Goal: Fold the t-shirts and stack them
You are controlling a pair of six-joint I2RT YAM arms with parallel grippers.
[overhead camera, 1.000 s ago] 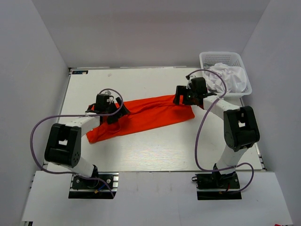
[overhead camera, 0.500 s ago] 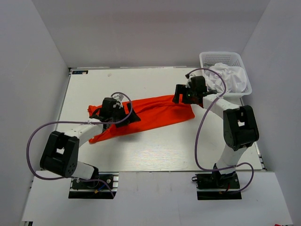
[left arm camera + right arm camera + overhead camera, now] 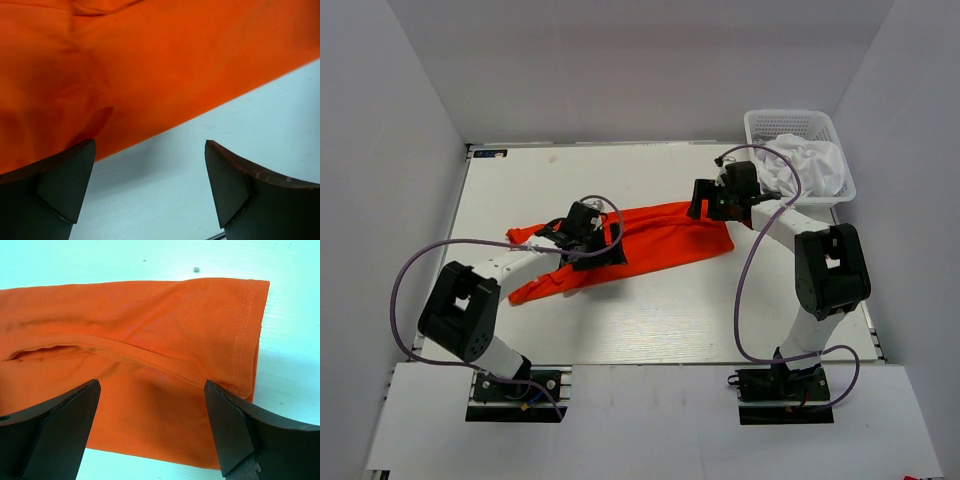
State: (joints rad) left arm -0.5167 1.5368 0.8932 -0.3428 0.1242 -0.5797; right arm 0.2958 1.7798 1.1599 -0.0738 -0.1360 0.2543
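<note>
The orange-red t-shirt (image 3: 665, 235) lies in a long crumpled band across the middle of the white table (image 3: 650, 310). My left gripper (image 3: 603, 250) is open and empty at the shirt's near edge, left of its middle. In the left wrist view the cloth (image 3: 150, 65) fills the top and bare table shows between the fingers (image 3: 67, 180). My right gripper (image 3: 700, 208) is open and empty just above the shirt's right end. The right wrist view shows the hemmed edge (image 3: 245, 330) there. The white t-shirt (image 3: 807, 162) lies bunched in the basket.
The white lattice basket (image 3: 760, 122) stands at the table's back right corner, close behind the right arm. Purple cables loop from both arms over the table. Grey walls close in the table on three sides.
My left gripper has moved right along the shirt from its left end toward the middle, and the cloth's left end has shifted and thinned. The right arm has barely moved.
</note>
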